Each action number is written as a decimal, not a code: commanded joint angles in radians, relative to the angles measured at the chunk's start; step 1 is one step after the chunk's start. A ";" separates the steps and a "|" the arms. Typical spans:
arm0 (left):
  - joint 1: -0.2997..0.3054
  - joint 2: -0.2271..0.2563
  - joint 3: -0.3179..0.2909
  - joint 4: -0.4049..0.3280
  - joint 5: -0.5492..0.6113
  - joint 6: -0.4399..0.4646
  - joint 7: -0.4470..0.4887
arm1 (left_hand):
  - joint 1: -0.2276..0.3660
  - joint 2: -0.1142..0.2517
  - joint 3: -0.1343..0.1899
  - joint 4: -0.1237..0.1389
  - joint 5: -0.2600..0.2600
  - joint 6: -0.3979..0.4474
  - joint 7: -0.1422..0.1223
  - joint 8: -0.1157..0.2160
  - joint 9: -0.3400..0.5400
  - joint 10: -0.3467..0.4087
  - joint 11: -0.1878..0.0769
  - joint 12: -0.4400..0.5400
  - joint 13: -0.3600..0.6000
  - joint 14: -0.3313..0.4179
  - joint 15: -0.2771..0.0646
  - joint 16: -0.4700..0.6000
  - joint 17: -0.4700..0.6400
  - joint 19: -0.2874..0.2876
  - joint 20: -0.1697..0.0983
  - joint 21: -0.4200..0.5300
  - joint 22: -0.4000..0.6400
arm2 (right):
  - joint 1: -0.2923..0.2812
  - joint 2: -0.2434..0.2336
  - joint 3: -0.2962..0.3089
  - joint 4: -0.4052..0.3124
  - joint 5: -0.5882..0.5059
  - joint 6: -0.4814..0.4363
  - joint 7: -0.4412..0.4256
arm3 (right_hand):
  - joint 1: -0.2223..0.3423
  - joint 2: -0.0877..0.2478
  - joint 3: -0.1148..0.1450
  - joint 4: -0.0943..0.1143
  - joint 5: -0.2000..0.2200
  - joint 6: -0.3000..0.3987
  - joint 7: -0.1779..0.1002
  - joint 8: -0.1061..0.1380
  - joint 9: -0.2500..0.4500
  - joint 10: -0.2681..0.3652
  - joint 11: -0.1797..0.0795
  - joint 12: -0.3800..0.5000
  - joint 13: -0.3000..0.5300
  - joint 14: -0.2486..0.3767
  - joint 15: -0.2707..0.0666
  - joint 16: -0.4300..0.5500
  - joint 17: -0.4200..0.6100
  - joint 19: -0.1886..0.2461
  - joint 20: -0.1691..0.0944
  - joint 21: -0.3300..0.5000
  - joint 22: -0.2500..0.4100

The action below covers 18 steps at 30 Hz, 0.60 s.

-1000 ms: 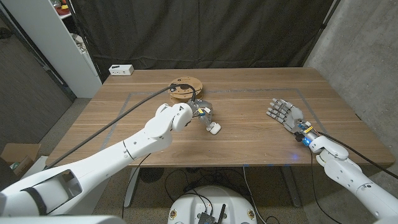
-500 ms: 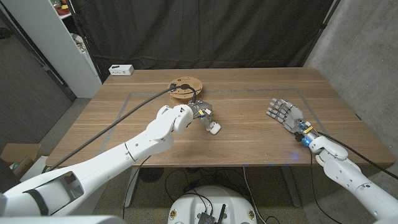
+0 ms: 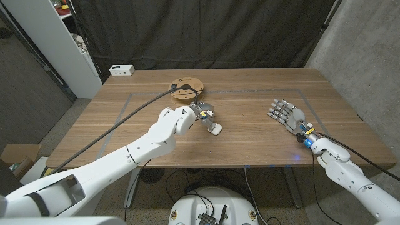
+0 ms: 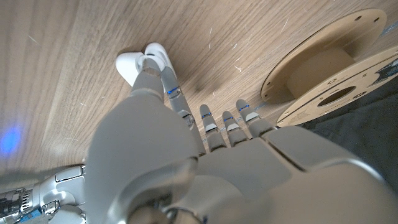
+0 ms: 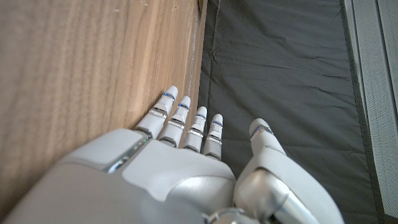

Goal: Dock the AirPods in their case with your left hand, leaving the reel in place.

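Reel (image 3: 186, 89), round pale wood w/ a hole in the middle, sits just behind my left hand (image 3: 203, 113). Smooth white AirPods case (image 3: 215, 129) lies on the brown table (image 3: 250, 144); my left thumb and index finger pinch it. My right hand (image 3: 289, 115) is spread, holding nothing.

A wooden table (image 3: 250, 134) stands before a dark curtain (image 3: 206, 31) that hangs along its far side. A small white box (image 3: 121, 70) lies at the table's far left corner. Left of the table stands a white shelf unit (image 3: 65, 37), with a cardboard box (image 3: 15, 157) on the floor nearer left.
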 commanded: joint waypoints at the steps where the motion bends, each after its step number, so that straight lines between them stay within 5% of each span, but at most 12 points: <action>1: 0.007 -0.007 0.004 -0.012 0.010 0.008 -0.015 | -0.015 0.003 -0.005 0.005 0.000 -0.003 0.001 0.002 0.064 0.010 0.001 0.003 0.005 0.010 -0.103 0.009 0.002 0.005 -0.002 0.007 0.001 | -0.011 -0.001 0.006 0.000 0.007 0.003 0.006 | 0.000 0.022 0.007 0.003 0.000 0.008 -0.008 0.004 0.002 0.000 -0.004 -0.002 0.002 -0.004 -0.107 0.002 0.004 -0.002 0.002 -0.002 0.005; 18: 0.005 -0.018 0.003 -0.007 0.011 0.013 -0.039 | -0.068 0.003 -0.025 0.024 0.000 -0.101 -0.035 -0.051 0.049 0.001 0.002 -0.003 0.005 0.029 -0.086 0.010 0.004 -0.002 0.011 0.006 0.003 | -0.001 0.011 0.004 0.022 0.009 0.020 0.036 | 0.006 0.044 0.020 0.015 0.001 0.013 -0.015 0.004 0.002 0.001 -0.002 -0.002 0.003 -0.009 -0.104 0.005 0.010 -0.009 0.003 -0.003 0.006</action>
